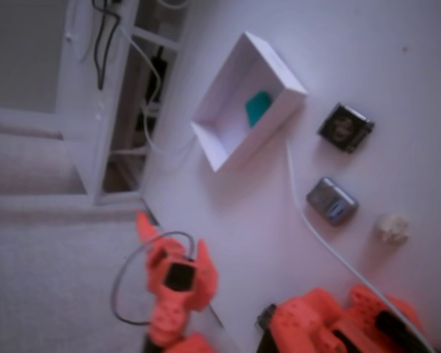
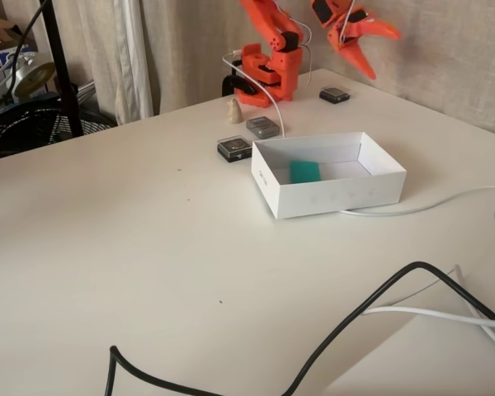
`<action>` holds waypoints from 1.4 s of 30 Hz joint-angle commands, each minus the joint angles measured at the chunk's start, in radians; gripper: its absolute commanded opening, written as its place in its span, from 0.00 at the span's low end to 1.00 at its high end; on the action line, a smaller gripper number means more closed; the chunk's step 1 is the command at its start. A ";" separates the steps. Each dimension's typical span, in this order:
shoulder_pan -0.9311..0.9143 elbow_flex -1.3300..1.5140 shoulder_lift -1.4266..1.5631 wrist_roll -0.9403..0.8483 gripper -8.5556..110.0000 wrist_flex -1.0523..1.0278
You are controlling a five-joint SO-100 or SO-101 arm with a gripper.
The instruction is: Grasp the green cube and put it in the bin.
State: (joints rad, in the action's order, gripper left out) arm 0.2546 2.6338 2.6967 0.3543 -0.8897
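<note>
The small matte teal-green cube (image 2: 304, 172) lies inside the shallow white cardboard bin (image 2: 338, 198), flat on its floor. It looks light and rigid; opposite flat faces would be the place to pinch, though the rounded corners might slip. Beyond the bin sit a dark square gadget (image 2: 234, 148) and a grey metallic gadget (image 2: 263, 126). Up high, the orange two-finger gripper (image 2: 366, 51) hangs spread and empty.

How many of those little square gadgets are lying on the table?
3 in a fixed view: a dark one left of the bin, a grey one behind it, another farther back, near the arm. None seems hidden.
</note>
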 commanded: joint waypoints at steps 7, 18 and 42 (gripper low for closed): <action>-0.054 0.261 0.391 -0.028 0.50 -0.067; -0.110 0.328 0.612 -0.264 0.48 -0.351; -0.098 0.321 0.612 -0.284 0.00 -0.393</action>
State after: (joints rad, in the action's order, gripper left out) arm 0.1565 2.9637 3.3027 0.0644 -1.2793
